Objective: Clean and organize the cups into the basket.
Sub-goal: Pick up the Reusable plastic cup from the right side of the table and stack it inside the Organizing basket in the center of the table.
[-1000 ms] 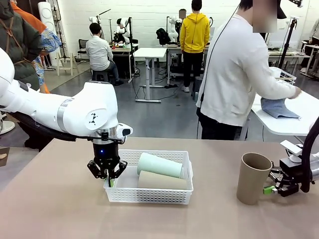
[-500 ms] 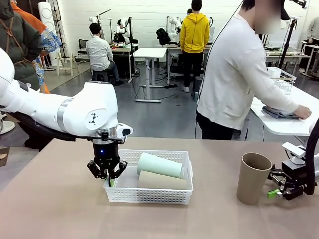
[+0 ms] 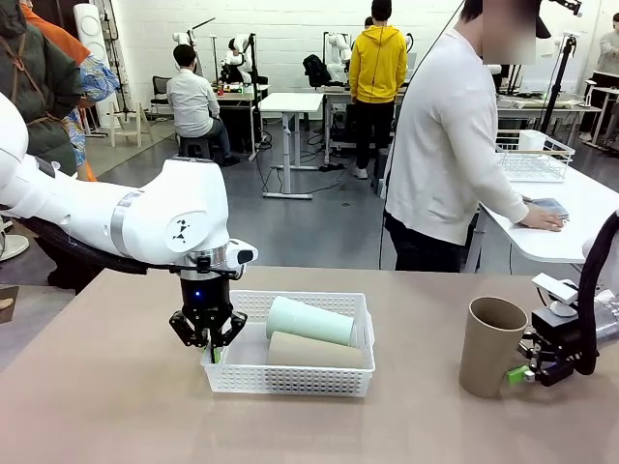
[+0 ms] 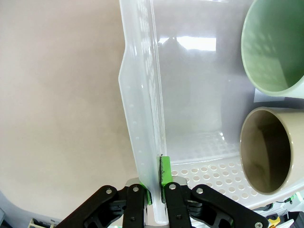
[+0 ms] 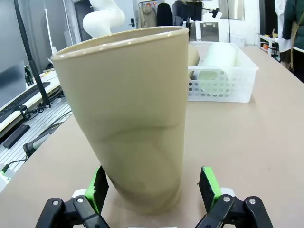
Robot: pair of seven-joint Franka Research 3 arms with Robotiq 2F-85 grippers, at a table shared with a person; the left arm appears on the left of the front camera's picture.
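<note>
The white perforated basket [image 3: 290, 380] sits mid-table, a mint green cup [image 3: 309, 321] and a tan cup [image 3: 314, 350] lying on their sides in it. My left gripper [image 3: 207, 340] is shut on the basket's left wall. From the left wrist, that gripper [image 4: 155, 197] pinches the basket wall [image 4: 142, 118], with the mint cup [image 4: 275, 47] and tan cup [image 4: 266, 152] open-end on. A second tan cup [image 3: 490, 346] stands upright at the right. My right gripper [image 3: 522, 370] is open beside its base. In the right wrist view this cup [image 5: 137, 118] stands between the spread fingers of that gripper [image 5: 154, 190].
A person stands at the far side, turned to a white side table [image 3: 580, 242], a hand on a blue cloth [image 3: 546, 206]. A white open-grid basket [image 3: 535, 155] rests there. Bare tabletop lies between the perforated basket [image 5: 223, 80] and the upright cup.
My right gripper drew slightly back from the upright cup, then came closer to its base again. The person folded the blue cloth smaller on the side table. The left gripper stayed put.
</note>
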